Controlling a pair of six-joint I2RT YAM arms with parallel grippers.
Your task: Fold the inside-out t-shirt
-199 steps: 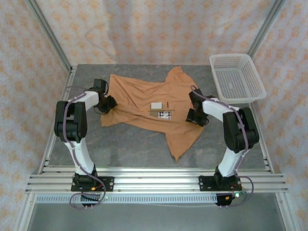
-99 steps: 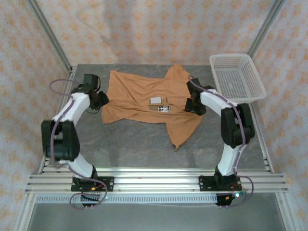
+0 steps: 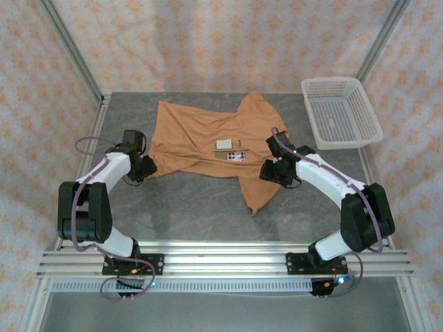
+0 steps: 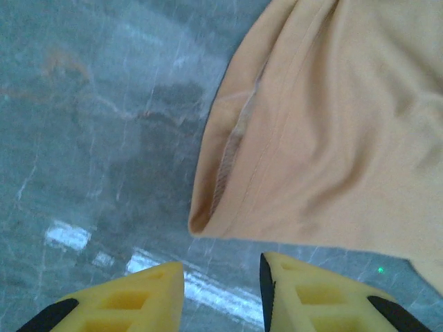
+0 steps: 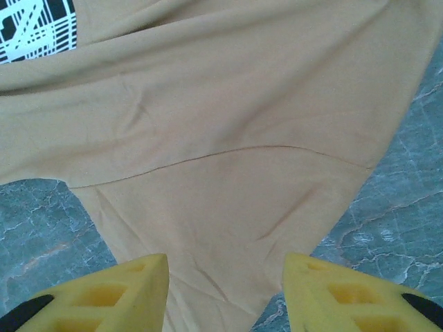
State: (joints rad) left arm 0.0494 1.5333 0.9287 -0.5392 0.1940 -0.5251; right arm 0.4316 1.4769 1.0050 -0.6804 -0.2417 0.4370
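Both arms pulled back; left claw (image 4: 220, 268) and right claw (image 5: 225, 268) spread; one t-shirt (image 3: 201, 138), one basket (image 3: 342, 114).

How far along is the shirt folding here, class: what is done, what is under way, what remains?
Done: the t-shirt lies spread on the table, no fold made yet. In hand: the left gripper hovers open by its left corner, the right gripper open over its right side; neither grips cloth. Left: every fold.

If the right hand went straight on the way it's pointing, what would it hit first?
Probably the t-shirt: the right hand points at its orange cloth, open, with nothing between. The gap to the cloth is unclear.
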